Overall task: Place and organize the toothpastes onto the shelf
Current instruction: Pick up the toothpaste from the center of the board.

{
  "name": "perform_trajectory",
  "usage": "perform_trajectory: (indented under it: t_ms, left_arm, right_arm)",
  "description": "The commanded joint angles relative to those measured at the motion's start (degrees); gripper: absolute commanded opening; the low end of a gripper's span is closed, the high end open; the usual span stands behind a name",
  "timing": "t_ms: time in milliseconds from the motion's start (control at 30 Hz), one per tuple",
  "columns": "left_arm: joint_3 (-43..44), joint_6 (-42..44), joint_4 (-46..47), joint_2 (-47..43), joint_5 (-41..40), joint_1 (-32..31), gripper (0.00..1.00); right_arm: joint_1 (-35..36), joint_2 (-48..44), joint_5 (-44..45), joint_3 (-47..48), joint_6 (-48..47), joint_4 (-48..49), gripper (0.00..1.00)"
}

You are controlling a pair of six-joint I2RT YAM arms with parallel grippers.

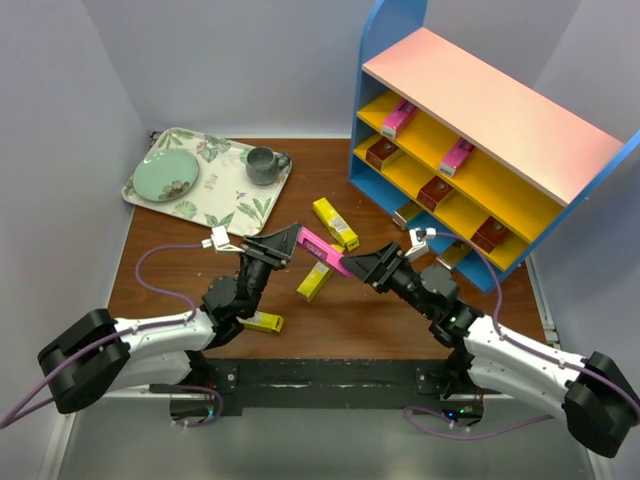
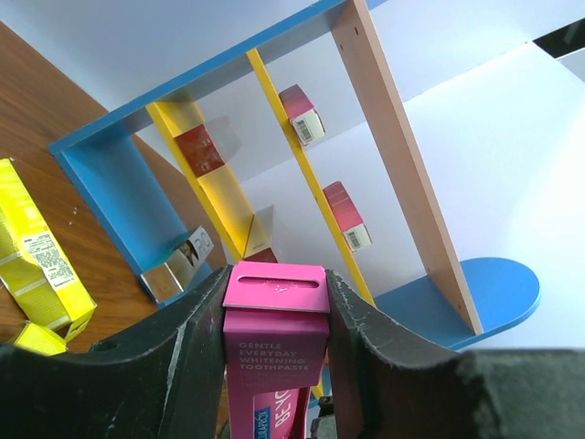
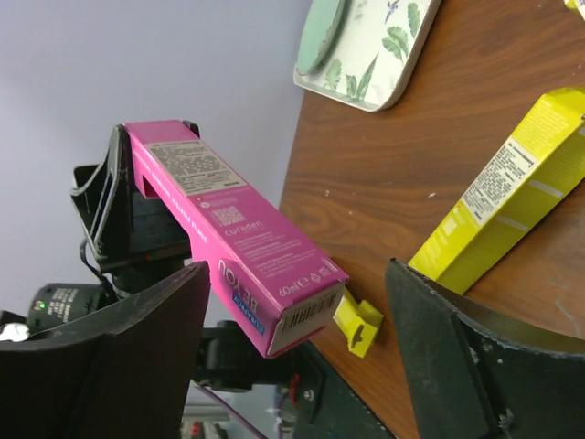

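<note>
One pink carton (image 1: 325, 251) of toothpaste is in the air above the middle of the table (image 1: 380, 320), almost level between the two arms. The left gripper (image 1: 298, 240) pinches one end of it, the fingers (image 2: 187, 361) pressed on both sides. The right gripper (image 1: 360, 265) stands spread around the other end and does not touch it. The carton is long and slim, bright pink, with a pale end flap and small white print. Three yellow cartons (image 1: 335, 222) lie loose on the table, two near the middle and one toward the near edge. The shelf (image 1: 490, 110) stands at the far right corner. It carries two pink cartons (image 1: 398, 118) on the upper board and three dark red cartons (image 1: 435, 192) on the middle board. On the lowest board two more cartons are partly hidden by the right arm, and their colour is hard to tell. One tray (image 1: 235, 195) with one plate (image 1: 165, 178) and one mug (image 1: 263, 165) lies at the far left corner.
</note>
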Motion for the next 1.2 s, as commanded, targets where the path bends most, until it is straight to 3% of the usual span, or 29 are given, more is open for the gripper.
perform_trajectory:
  t_ms: [0,200,533,700,1167]
  left_arm:
    - [0.9,0.8,-0.8,-2.4,-2.8,0.0,0.02]
    - [1.0,0.3,-4.4,-3.6,-3.1,0.0,0.0]
    - [10.3,-1.3,-29.3,-7.4,-3.5,0.0,0.0]
    - [14.2,-1.9,-36.7,-7.3,-3.8,0.0,0.0]
    - [17.4,-2.3,-42.1,-7.9,-1.3,0.1,0.0]
  right_arm:
    - [0.2,-2.3,-0.9,4.8,-8.8,-6.4,0.85]
    - [0.3,-2.7,-2.8,8.6,-18.4,-12.0,0.9]
    - [0.4,0.1,-8.7,19.3,-41.5,-28.1,0.91]
    - [2.2,3.8,-10.1,20.1,-45.4,-28.8,0.88]
    - [7.1,7.8,-4.7,18.2,-52.1,-25.6,0.73]
